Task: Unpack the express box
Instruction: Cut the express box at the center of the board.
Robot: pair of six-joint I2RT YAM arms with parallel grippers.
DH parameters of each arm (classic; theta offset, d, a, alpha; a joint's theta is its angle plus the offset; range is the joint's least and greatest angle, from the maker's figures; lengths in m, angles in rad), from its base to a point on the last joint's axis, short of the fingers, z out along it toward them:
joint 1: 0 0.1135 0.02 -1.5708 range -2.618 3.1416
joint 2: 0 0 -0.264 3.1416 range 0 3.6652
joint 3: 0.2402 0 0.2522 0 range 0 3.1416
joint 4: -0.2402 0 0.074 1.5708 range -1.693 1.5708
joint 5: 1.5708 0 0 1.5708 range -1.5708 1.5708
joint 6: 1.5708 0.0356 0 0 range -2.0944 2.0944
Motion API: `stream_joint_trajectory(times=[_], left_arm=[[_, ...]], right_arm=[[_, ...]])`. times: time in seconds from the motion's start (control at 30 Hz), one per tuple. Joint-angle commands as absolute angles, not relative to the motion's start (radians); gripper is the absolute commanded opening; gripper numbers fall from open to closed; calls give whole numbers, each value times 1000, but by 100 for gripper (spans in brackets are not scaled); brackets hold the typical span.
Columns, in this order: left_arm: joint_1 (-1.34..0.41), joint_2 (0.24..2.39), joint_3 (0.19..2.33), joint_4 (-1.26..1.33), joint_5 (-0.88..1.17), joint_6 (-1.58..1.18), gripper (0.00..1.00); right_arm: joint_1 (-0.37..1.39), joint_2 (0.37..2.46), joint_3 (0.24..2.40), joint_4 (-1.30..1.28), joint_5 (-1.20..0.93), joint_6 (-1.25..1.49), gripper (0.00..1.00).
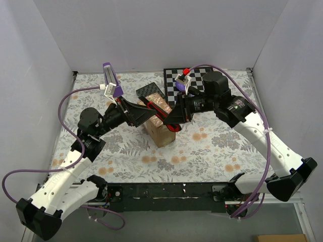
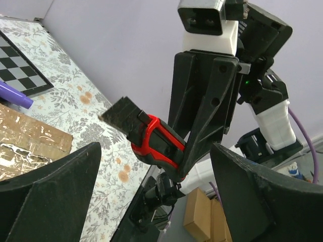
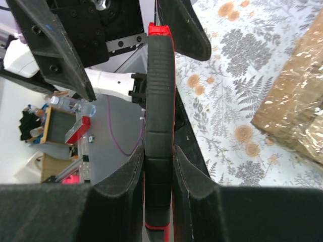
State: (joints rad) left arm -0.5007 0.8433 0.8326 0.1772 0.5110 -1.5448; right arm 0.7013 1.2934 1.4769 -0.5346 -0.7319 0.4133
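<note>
The express box [image 1: 160, 128], a small brown carton with glossy tape on top, stands mid-table and shows in the wrist views [image 2: 28, 143] [image 3: 298, 108]. Above it my right gripper [image 1: 173, 120] [image 3: 159, 151] is shut on a red-and-black utility knife [image 1: 157, 110] [image 3: 159, 101], its handle pinched between both pads. The knife's dark flat front end [image 2: 121, 113] points toward the left arm. My left gripper [image 1: 144, 110] [image 2: 155, 148] is open wide, its fingers [image 2: 55, 186] on either side of the knife without touching it.
A black-and-white chessboard [image 1: 194, 80] [image 2: 20, 70] lies at the back right with a purple object on it. A purple-and-white tool [image 1: 112, 80] lies at the back left. White walls enclose the floral table [image 1: 217, 146].
</note>
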Motion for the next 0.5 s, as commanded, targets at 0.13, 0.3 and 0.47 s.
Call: stream_joint_trajectory(times=[0.13,0.3,0.47], left_arm=[[-503,822,749,402,595,-1582,87],[-503,842,750,425,609,-1578,80],[-503,887,770,439,676,-1577,66]], right_arm=[[650,1241,1387,-353,-937,503,1],[646,1246,1393,-354,-991,494,1],[646,1261,1416,-410,-1011,457,1]])
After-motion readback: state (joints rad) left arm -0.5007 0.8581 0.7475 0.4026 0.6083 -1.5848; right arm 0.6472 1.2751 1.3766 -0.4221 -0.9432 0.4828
